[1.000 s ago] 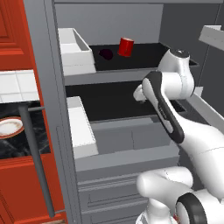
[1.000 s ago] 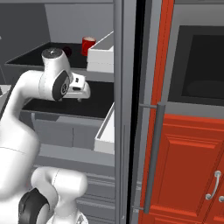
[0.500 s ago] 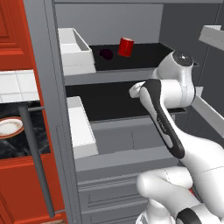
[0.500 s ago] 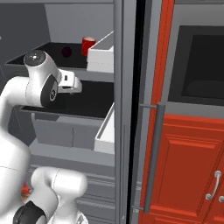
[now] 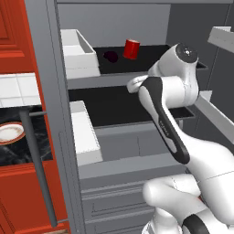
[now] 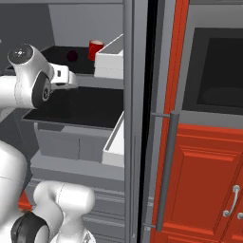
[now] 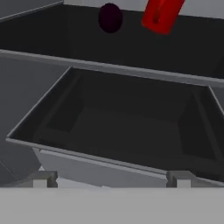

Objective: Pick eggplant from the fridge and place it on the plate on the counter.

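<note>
The eggplant is a small dark lump on the fridge upper black shelf, just left of a red can. From the right base view the eggplant lies left of the can. My white hand hovers at the front lip of that shelf, below and in front of the eggplant. In the hand view my gripper is open, its fingertips far apart with nothing between them, and the eggplant sits far ahead at the top. The plate rests on the counter at far left.
The open fridge door carries white bins and a long grey handle between me and the plate. A black middle shelf lies under the hand, with grey drawers below. Red cabinets and a dark oven window stand right.
The arm has lifted, bringing the hand up and a little left from the middle shelf to the upper shelf's front lip. The eggplant and can have not moved.
</note>
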Tool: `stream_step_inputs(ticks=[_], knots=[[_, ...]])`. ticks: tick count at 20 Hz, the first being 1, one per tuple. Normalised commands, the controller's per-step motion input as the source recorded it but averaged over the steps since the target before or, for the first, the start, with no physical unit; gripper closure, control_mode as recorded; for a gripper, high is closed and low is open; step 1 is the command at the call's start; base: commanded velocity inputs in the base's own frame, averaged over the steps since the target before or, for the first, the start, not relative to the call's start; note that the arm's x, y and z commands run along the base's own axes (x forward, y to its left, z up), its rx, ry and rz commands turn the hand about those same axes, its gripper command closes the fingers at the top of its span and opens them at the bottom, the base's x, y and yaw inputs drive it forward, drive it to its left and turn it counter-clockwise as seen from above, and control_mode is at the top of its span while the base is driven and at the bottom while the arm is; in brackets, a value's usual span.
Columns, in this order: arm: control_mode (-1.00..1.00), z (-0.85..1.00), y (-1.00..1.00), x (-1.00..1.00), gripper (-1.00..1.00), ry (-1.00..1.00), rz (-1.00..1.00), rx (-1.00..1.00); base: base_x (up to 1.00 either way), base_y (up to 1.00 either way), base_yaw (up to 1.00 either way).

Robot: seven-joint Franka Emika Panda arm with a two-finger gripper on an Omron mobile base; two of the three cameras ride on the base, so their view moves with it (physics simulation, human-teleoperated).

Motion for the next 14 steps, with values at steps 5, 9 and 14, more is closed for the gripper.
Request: stream_step_inputs(ticks=[5, 9, 14], knots=[[-1.00, 0.26, 0.21, 0.01, -1.00, -0.13, 0.08, 0.00, 0.00, 0.00, 0.00], [-1.00, 0.20, 0.16, 0.13, -1.00, -0.13, 0.07, 0.00, 0.00, 0.00, 0.00], [-1.00, 0.23, 0.27, 0.21, -1.00, -0.03, 0.03, -0.07, 0.00, 0.00, 0.00]])
